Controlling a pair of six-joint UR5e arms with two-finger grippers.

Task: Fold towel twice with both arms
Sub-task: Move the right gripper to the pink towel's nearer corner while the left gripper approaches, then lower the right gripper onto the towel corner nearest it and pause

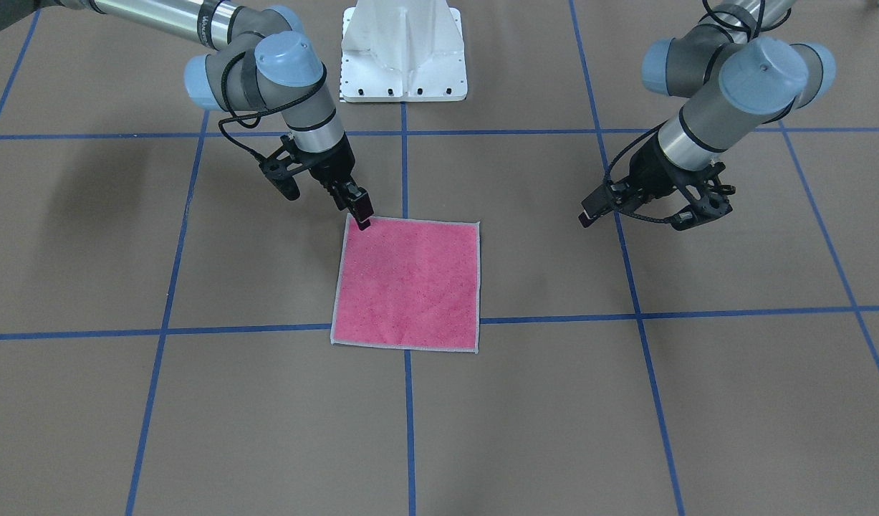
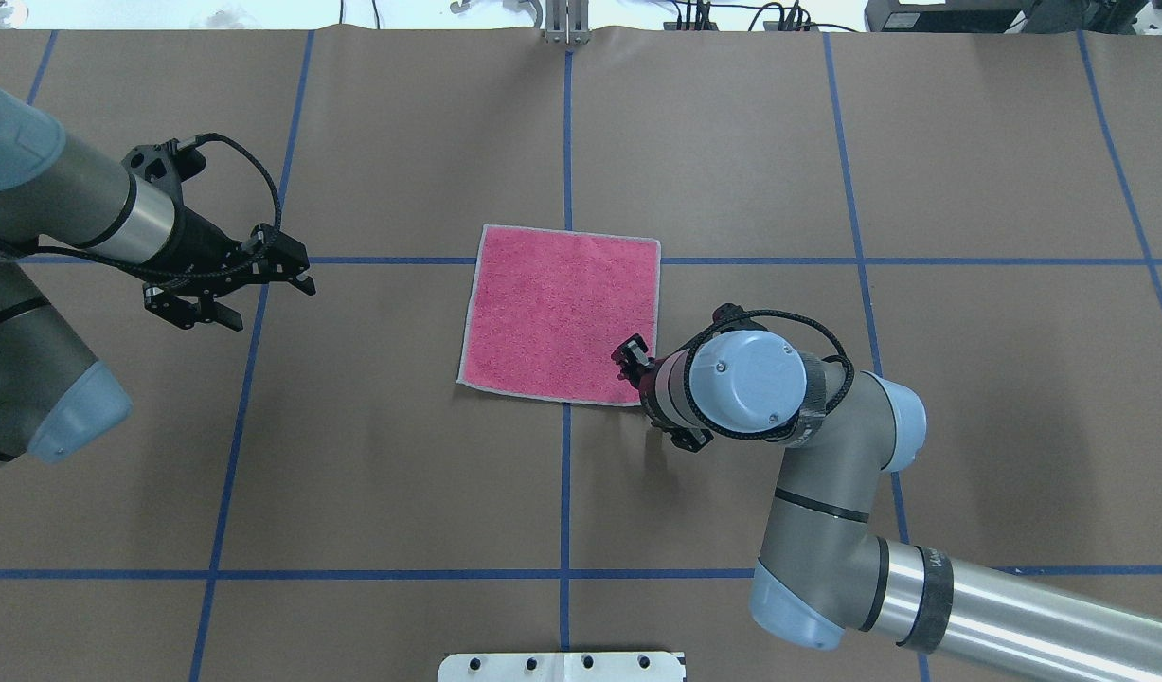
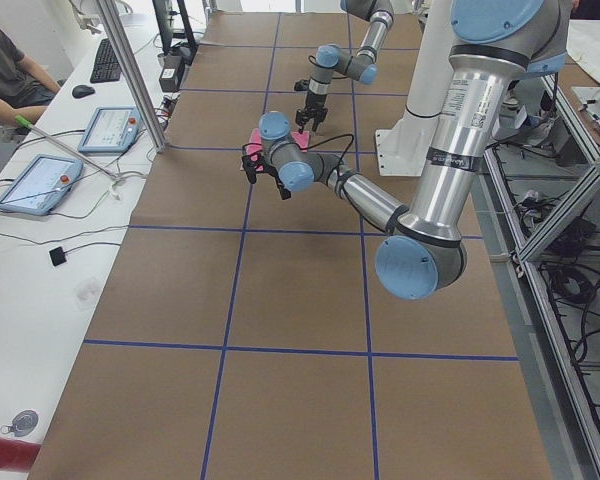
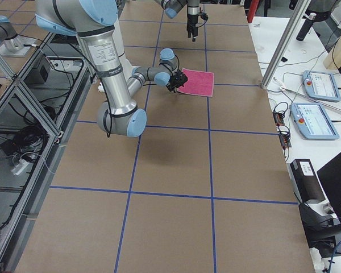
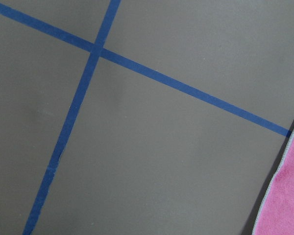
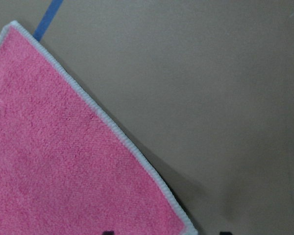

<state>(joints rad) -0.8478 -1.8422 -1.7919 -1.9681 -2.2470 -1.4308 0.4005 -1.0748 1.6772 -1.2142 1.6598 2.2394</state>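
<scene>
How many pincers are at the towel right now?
1. The right pincer is at the towel corner nearest the robot; the left pincer hangs off to the side, apart from it.

Pink towel [image 2: 562, 313] flat, unfolded; right pincer [image 2: 630, 360] at its corner, left pincer [image 2: 270, 301] well apart.

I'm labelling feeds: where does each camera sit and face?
Front-facing: across table, facing base; right arm, left arm, towel.
Overhead: behind base, looking down; both arms.
Left: table's left end; left arm near.
Right: table's right end; right arm near.
Left wrist: down at table, towel edge.
Right wrist: down at towel corner.
Shared: front and overhead show right gripper at towel.
</scene>
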